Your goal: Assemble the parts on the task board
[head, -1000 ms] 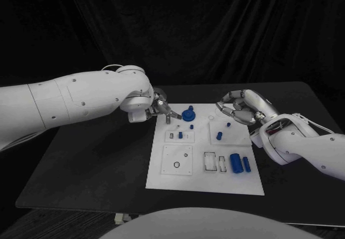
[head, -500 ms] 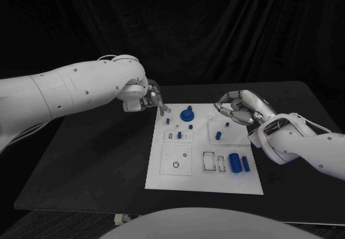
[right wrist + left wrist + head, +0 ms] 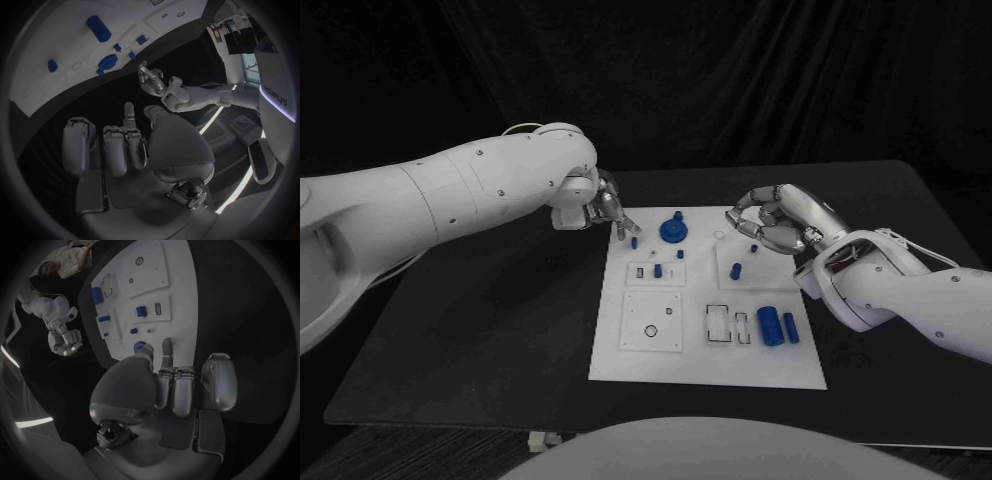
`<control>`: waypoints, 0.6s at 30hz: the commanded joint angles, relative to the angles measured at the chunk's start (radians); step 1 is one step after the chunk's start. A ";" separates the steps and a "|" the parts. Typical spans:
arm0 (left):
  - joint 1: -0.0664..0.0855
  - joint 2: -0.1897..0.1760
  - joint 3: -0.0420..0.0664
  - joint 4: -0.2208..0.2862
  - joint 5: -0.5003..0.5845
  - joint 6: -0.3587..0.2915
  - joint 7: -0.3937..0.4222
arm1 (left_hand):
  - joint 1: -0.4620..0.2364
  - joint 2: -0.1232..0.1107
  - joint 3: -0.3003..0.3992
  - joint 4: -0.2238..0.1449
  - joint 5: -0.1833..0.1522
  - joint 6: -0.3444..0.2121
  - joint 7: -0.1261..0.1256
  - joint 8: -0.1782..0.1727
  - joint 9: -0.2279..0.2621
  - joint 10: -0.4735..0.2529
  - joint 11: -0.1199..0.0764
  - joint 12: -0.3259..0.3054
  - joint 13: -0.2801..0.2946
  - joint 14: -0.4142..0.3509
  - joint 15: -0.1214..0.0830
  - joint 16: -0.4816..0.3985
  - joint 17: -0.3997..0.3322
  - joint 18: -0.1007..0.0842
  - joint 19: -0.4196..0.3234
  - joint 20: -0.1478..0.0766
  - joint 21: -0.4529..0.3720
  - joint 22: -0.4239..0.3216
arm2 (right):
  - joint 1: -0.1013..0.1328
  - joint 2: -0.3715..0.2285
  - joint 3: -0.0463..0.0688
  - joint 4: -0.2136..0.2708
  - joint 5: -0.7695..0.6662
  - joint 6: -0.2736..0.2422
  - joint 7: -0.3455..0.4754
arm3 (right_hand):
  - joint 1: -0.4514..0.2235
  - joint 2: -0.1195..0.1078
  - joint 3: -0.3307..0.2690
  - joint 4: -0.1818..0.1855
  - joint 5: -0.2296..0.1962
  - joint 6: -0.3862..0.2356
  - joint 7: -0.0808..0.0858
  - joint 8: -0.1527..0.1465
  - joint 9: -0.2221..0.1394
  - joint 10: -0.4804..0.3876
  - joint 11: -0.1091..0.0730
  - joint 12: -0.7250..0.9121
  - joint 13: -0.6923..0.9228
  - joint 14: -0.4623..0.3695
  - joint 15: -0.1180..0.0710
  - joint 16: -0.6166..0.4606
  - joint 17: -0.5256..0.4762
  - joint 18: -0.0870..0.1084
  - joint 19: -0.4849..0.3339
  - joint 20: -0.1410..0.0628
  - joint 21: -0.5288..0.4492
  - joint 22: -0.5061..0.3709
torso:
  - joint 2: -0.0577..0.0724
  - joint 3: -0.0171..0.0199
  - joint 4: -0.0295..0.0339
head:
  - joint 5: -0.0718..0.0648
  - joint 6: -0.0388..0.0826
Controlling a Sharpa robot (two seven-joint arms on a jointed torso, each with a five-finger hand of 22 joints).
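Note:
The white task board (image 3: 653, 350) lies mid-table. A round blue piece (image 3: 675, 232) stands at its far edge, with small blue pegs (image 3: 658, 270) around it and two blue cylinders (image 3: 770, 326) near the right side. My left hand (image 3: 600, 208) hovers just off the board's far left corner, most fingers curled in, one pointing at the board, holding nothing. In the left wrist view the left hand (image 3: 178, 385) is a short way from the round piece (image 3: 140, 346). My right hand (image 3: 776, 225) hangs over the far right corner, fingers curled and empty; the right wrist view shows the right hand (image 3: 122, 145) the same.
The black table (image 3: 488, 330) extends on all sides of the board. Black frames (image 3: 718, 325) and a small ring (image 3: 652, 331) mark recesses on the board's near half. A dark curtain hangs behind the table.
My left hand has come down lower near the board's far left corner, leaving the round blue piece standing. The right hand has barely moved.

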 commanded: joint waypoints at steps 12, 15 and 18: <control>-0.019 -0.007 0.001 -0.023 -0.096 -0.092 0.114 | -0.102 0.010 -0.090 0.002 -0.113 -0.028 -0.013 0.128 0.113 0.104 -0.012 0.003 0.263 0.104 -0.011 0.006 0.263 0.002 0.049 -0.008 0.029 0.201 | -0.003 0.003 0.001 -0.002 -0.007 0.012 -0.001 | -0.010 0.004 -0.002 0.001 -0.010 -0.001 0.001 0.007 -0.001 0.108 -0.001 0.003 0.263 0.106 0.000 0.003 0.263 0.010 -0.003 -0.001 -0.001 0.198 | -0.001 -0.0001 0.0000 | 0.004 0.000; -0.020 -0.006 0.001 -0.025 -0.112 -0.084 0.126 | -0.105 0.014 -0.092 0.003 -0.112 -0.030 -0.014 0.132 0.118 0.104 -0.013 0.003 0.263 0.104 -0.012 0.006 0.263 0.002 0.049 -0.008 0.029 0.201 | -0.003 0.005 0.001 -0.003 -0.007 0.014 -0.002 | -0.010 0.004 -0.002 0.001 -0.010 -0.001 0.001 0.007 -0.001 0.108 -0.001 0.003 0.263 0.106 0.000 0.003 0.263 0.010 -0.003 -0.001 -0.001 0.198 | -0.001 -0.0007 0.0007 | 0.004 0.000; -0.020 -0.004 0.001 -0.027 -0.114 -0.074 0.129 | -0.107 0.020 -0.092 0.002 -0.111 -0.037 -0.014 0.133 0.121 0.104 -0.013 0.003 0.263 0.104 -0.012 0.006 0.263 0.003 0.047 -0.009 0.024 0.200 | -0.003 0.006 0.001 -0.005 -0.007 0.016 -0.003 | -0.010 0.004 -0.002 0.001 -0.010 -0.001 0.001 0.007 -0.001 0.108 -0.001 0.003 0.263 0.106 0.000 0.003 0.263 0.010 -0.003 -0.001 -0.001 0.198 | -0.003 0.0000 0.0012 | 0.005 0.000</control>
